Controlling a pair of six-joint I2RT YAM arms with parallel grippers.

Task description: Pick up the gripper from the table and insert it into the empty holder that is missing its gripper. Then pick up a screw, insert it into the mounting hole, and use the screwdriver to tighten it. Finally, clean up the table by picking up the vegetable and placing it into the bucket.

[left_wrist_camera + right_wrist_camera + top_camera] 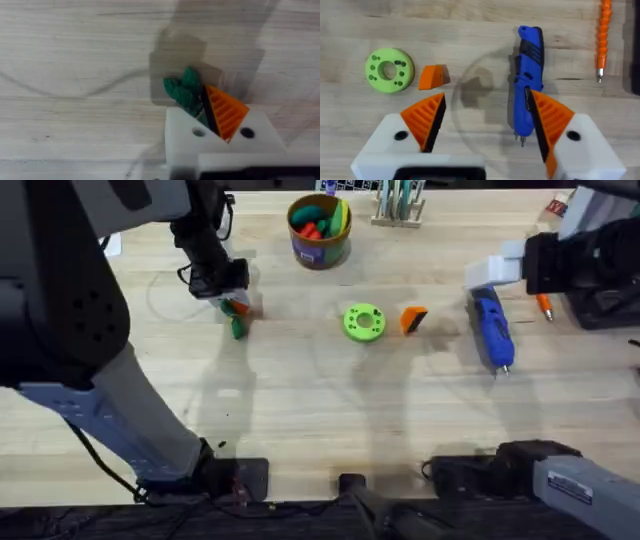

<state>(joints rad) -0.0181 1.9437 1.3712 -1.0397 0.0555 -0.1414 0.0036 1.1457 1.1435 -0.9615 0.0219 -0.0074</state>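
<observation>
The left gripper [235, 308] is low on the tabletop [300, 410], its jaws closed on the vegetable [183, 91] (one finger lacks its orange tip). The right gripper [485, 125] hovers with jaws wide above the screwdriver [526, 95]. The loose orange gripper [413, 319] lies just beside a green disc [363, 321]. The bucket [319, 230] stands at the far edge.

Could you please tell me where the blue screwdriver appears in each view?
Overhead: screwdriver at right, on the table.
Right wrist: screwdriver just ahead of the right end effector.
Left wrist: aimed at the vegetable instead.
Shared landmark: the green disc, overhead and right wrist.
</observation>
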